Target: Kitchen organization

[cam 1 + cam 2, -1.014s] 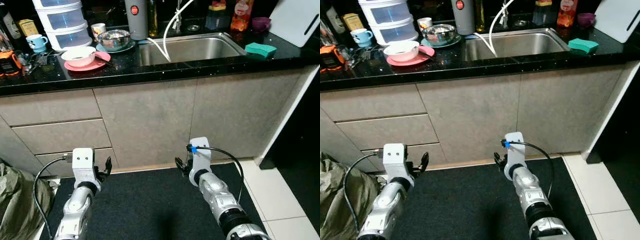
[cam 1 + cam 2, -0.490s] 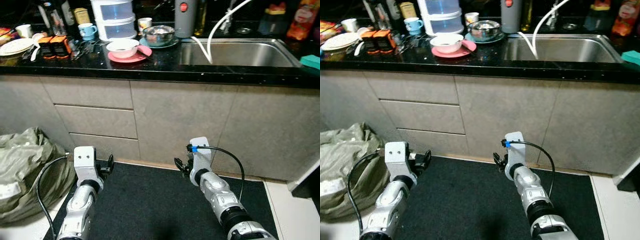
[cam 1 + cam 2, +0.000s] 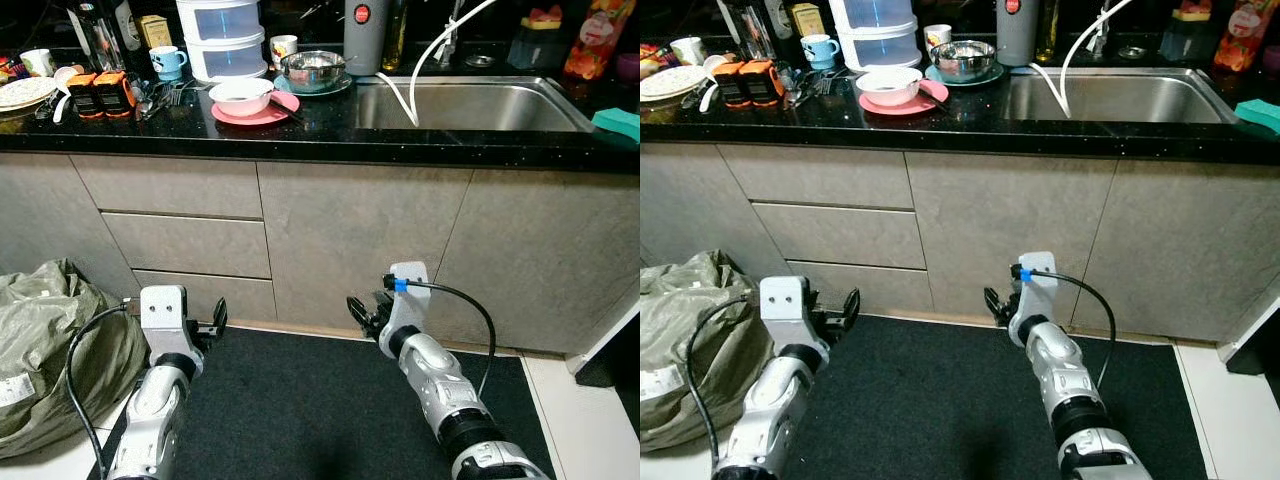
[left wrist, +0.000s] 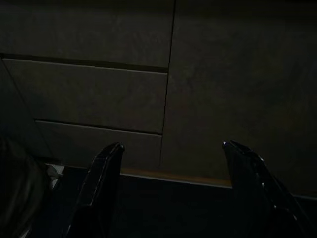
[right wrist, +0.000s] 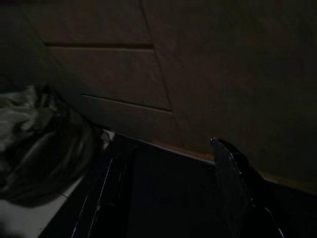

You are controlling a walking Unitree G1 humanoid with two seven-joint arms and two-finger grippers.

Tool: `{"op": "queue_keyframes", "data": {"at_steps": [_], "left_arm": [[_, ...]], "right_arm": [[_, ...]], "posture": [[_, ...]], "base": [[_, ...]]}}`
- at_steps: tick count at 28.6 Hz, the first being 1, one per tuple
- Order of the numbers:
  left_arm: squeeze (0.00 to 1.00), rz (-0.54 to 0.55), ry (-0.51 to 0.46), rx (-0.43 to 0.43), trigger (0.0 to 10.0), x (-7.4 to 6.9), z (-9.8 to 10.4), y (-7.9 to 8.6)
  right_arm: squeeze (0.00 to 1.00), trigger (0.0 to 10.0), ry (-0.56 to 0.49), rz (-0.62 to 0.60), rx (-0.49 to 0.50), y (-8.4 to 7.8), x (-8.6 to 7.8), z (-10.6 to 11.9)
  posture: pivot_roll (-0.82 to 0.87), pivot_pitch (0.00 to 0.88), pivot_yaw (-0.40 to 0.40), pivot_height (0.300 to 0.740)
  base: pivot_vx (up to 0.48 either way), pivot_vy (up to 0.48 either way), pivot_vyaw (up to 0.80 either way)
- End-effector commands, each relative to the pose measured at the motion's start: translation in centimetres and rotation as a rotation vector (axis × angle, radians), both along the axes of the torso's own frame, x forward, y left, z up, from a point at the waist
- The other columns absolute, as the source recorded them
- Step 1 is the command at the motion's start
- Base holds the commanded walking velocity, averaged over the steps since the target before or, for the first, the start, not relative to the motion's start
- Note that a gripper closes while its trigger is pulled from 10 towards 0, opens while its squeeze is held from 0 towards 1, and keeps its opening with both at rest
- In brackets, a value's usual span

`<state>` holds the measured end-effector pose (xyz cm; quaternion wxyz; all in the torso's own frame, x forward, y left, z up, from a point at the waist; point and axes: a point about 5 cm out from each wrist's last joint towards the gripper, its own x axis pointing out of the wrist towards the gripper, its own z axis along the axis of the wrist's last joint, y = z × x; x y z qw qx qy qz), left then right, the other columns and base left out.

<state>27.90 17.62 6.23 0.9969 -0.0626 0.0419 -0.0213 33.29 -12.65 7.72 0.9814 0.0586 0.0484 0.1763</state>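
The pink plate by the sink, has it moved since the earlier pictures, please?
No. The pink plate sits beside the steel bowl, left of the sink, as before; the camera shifted.

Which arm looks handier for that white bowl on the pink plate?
Left, probably: the white bowl sits left of centre, nearer the left gripper, open and empty. Both hang low.
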Motion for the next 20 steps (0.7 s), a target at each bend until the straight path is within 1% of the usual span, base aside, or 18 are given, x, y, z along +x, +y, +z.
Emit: {"op": "queue_keyframes", "data": {"at_steps": [1,4,6,8,13,17,20], "left_arm": [[0.00,-0.019,0.004,-0.017,10.0,-0.1,-0.1,-0.6],[0.00,-0.041,0.010,-0.031,10.0,-0.2,-0.2,-1.3],[0.00,-0.044,0.009,-0.033,10.0,-0.2,-0.2,-1.4],[0.00,-0.044,0.013,-0.028,10.0,-0.2,-0.2,-1.4],[0.00,-0.052,0.012,-0.032,10.0,-0.1,-0.2,-1.6],[0.00,-0.070,0.017,-0.032,10.0,0.1,-0.3,-2.1],[0.00,-0.072,0.018,-0.030,10.0,0.1,-0.2,-2.2]], "right_arm": [[0.00,10.0,-0.033,0.017,0.025,0.4,0.0,0.6],[0.00,10.0,-0.070,0.036,0.061,0.8,0.3,1.6],[0.00,10.0,-0.083,0.044,0.074,0.9,0.3,2.0],[0.00,10.0,-0.098,0.064,0.100,1.1,0.6,2.8],[0.00,10.0,-0.106,0.082,0.117,1.4,0.6,3.2],[0.00,10.0,-0.115,0.093,0.128,1.7,0.5,3.5],[0.00,10.0,-0.117,0.103,0.138,1.7,0.4,3.6]], "posture": [[0.08,0.000,0.021,0.740],[0.08,0.000,0.020,0.740],[0.08,0.000,0.020,0.740],[0.08,0.000,0.019,0.740],[0.08,0.000,0.019,0.740],[0.08,0.000,0.028,0.740],[0.09,0.000,0.030,0.740]], "base": [[0.352,0.000,0.00],[0.369,0.000,0.00],[0.371,0.000,0.00],[0.384,0.000,0.00],[0.418,0.000,0.00],[0.450,0.000,0.00],[0.453,0.000,0.76]]}}
